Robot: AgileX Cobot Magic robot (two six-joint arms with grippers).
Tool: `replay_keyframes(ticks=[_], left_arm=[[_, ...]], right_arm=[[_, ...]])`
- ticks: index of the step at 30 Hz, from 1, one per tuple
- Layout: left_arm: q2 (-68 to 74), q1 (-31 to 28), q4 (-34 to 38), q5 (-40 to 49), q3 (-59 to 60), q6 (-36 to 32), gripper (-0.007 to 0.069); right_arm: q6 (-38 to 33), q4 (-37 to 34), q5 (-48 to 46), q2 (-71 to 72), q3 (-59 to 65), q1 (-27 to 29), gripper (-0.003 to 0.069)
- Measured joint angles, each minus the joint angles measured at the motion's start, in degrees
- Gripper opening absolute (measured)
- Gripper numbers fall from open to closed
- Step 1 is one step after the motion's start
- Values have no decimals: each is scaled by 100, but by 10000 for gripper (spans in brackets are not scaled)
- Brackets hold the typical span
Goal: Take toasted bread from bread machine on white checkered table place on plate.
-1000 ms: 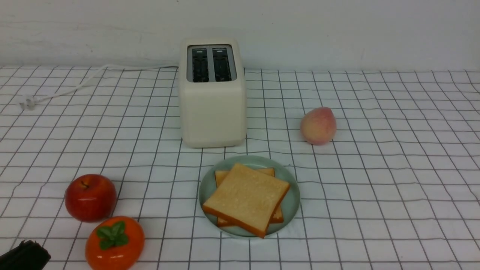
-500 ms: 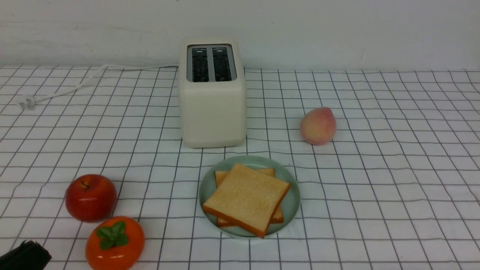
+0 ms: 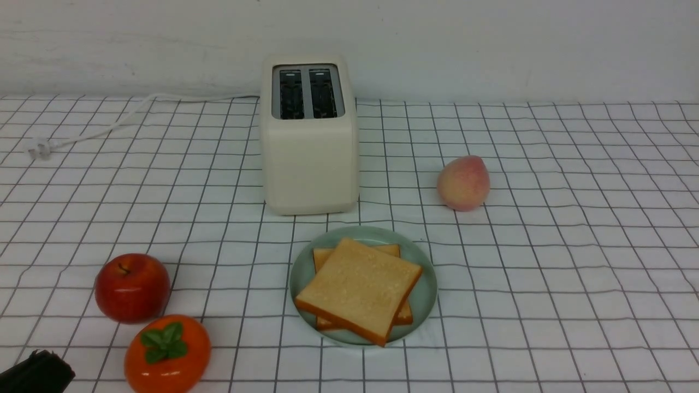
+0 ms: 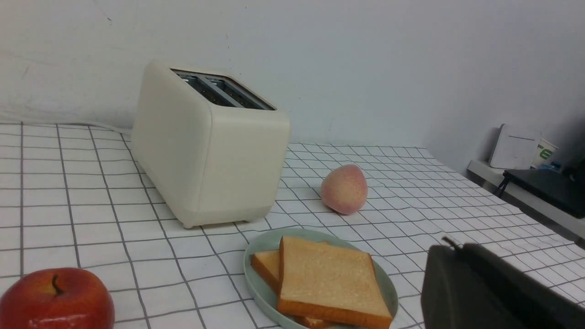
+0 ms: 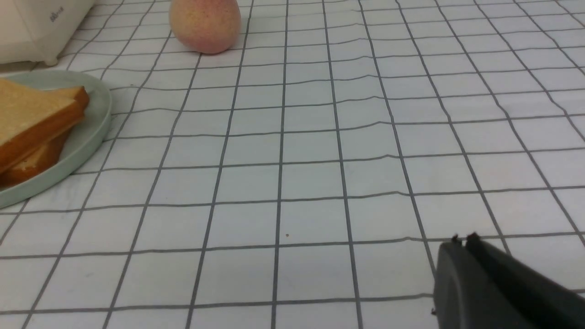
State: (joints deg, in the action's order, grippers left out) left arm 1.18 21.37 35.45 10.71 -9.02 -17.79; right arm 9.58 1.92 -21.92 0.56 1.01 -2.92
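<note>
Two slices of toasted bread (image 3: 357, 286) lie stacked on the mint-green plate (image 3: 428, 289), the top slice turned askew over the lower one (image 3: 327, 254). Behind the plate stands the cream bread machine (image 3: 309, 158), both slots dark and empty. Everything rests on the white checkered table (image 3: 546, 262). My left gripper (image 4: 457, 249) is shut and empty, high above the near left corner (image 3: 35, 374), apart from the plate (image 4: 260, 292). My right gripper (image 5: 462, 241) is shut and empty over bare cloth, well right of the plate (image 5: 87, 137) and its toast (image 5: 32, 119); the front view does not show it.
A red apple (image 3: 132, 287) and an orange persimmon (image 3: 166, 352) sit near left, close to my left gripper. A peach (image 3: 463, 183) lies right of the toaster. The white cord and plug (image 3: 41, 148) trail off to the far left. A wall closes the back.
</note>
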Motion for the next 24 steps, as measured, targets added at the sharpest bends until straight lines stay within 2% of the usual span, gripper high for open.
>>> replay_keyframes(ticks=[5, 7, 9, 10, 14, 20, 24], left_arm=[[0, -69, -396, -60, 156, 205, 1], [-68, -398, -993, -68, 315, 677, -13], [-118, -611, -1241, -68, 419, 949, -13], [-165, -900, -1520, -55, 560, 1193, -13], [-177, -1396, -1931, 142, 948, 1402, -13], [-177, -1481, -2284, 1211, 1070, 1571, -13], [-177, -1481, -2308, 1211, 1070, 1875, -13]], right_arm=[[0, 0, 0, 0, 0, 0, 1], [0, 0, 0, 0, 0, 0, 2], [0, 0, 0, 0, 0, 0, 3], [0, 0, 0, 0, 0, 0, 4], [0, 0, 0, 0, 0, 0, 9], [0, 0, -5, 0, 0, 0, 14], [0, 0, -5, 0, 0, 0, 19]])
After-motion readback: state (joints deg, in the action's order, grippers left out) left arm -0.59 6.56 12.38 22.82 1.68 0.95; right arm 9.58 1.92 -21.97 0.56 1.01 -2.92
